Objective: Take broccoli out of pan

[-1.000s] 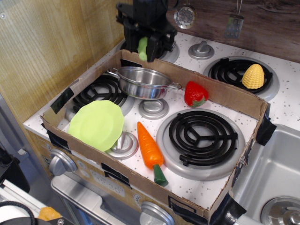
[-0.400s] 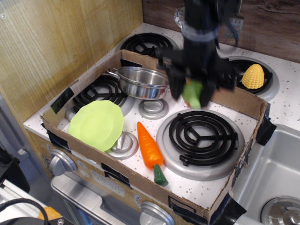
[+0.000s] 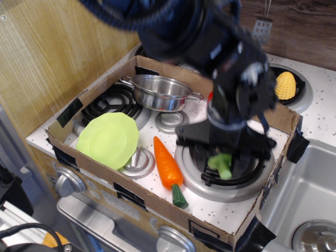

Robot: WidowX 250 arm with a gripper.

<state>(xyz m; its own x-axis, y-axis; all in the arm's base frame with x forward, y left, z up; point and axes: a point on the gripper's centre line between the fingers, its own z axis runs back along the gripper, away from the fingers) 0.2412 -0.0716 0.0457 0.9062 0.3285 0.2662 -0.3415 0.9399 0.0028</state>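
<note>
Taking the cardboard box (image 3: 157, 207) on the toy stove as our landmark, we find the carrot (image 3: 168, 169) nearest its front wall, lying on the speckled stove top, with the lime-green plate (image 3: 108, 139) at the box's front-left. Over the big burner (image 3: 226, 181) in the box's right half, our gripper (image 3: 223, 164) hangs low with its fingers clamped on the broccoli (image 3: 221, 165), which we see held just above the coil; whether it touches the coil we cannot tell. Farther back, at the box's rear-left, the pan (image 3: 160, 92) stands shiny and well apart from the broccoli. Beyond the box's back-right wall, the corn (image 3: 285, 85) rests on another burner.
</note>
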